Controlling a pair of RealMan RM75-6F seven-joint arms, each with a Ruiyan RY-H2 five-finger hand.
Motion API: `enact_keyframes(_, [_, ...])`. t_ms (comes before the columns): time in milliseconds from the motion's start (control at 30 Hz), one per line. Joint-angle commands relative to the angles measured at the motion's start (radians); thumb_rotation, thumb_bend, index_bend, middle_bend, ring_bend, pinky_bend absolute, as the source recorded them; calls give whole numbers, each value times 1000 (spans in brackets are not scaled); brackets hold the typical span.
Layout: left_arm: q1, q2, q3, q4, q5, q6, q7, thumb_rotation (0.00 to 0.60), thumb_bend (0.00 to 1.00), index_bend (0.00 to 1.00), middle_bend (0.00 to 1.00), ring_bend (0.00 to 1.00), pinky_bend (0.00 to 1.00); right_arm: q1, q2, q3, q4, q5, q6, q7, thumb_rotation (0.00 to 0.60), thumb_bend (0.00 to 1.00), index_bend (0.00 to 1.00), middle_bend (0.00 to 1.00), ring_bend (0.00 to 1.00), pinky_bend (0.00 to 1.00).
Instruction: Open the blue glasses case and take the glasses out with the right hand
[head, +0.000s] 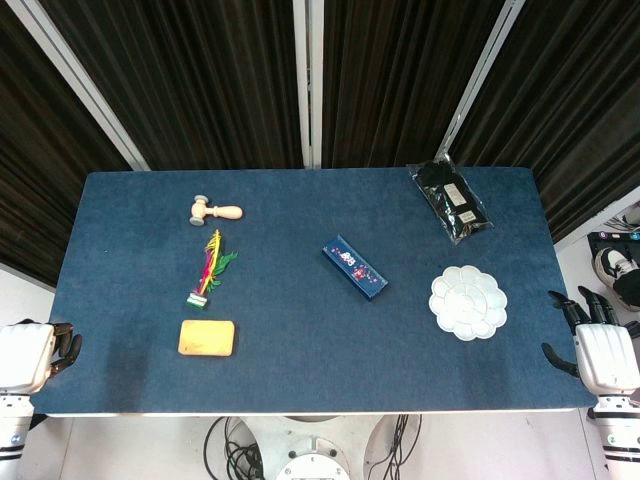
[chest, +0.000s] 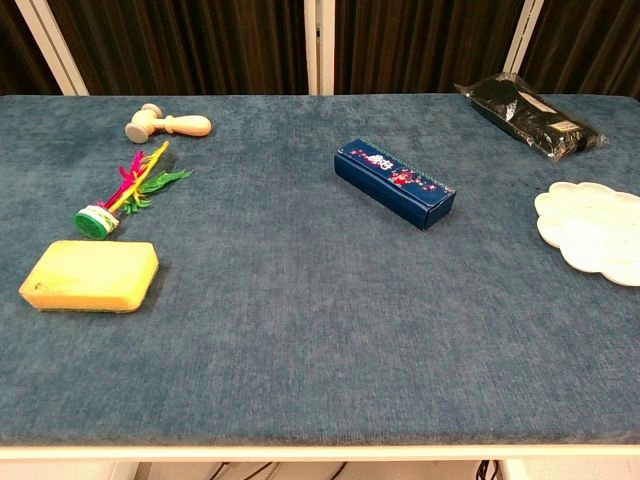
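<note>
The blue glasses case (head: 354, 267) is seen lying closed and flat near the middle of the table (head: 300, 370), angled diagonally. To the case's right a white palette (head: 468, 301) is laid; a yellow sponge (head: 206, 337) is parked well off to its left. The right hand (head: 603, 350) is held off the table edge, far right of the case, fingers spread, nothing gripped. The left hand (head: 30, 355) is kept far left, fingers curled, empty.
</note>
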Motion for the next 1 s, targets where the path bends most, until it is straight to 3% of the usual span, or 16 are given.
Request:
enact_keyframes(33, [1, 0, 0, 0, 0, 1, -1, 600, 398, 868, 1000, 858, 661, 2, -1, 0, -1, -1, -3, -2, 600, 160, 166, 288, 70, 110])
enact_keyframes(400, [1, 0, 0, 0, 0, 2, 1, 600, 398, 868, 1000, 858, 661, 40, -4, 8, -16, -12, -46, 2, 600, 160, 167, 287, 71, 111])
enact_keyframes(633, [2, -1, 1, 3, 3, 3, -3, 600, 397, 868, 1000, 858, 661, 156, -12, 70, -80, 9, -168, 3, 600, 158, 166, 277, 75, 108])
enact_keyframes(800, [2, -1, 0, 4, 2, 3, -2, 600, 397, 868, 1000, 858, 661, 280, -65, 123, -134, 82, -309, -95, 600, 112, 105, 219, 34, 45])
enact_keyframes(1000, [3, -2, 0, 6, 1, 4, -7, 600, 397, 868, 1000, 858, 661, 429, -193, 184, -130, 257, -437, -276, 600, 28, 0, 93, 0, 0])
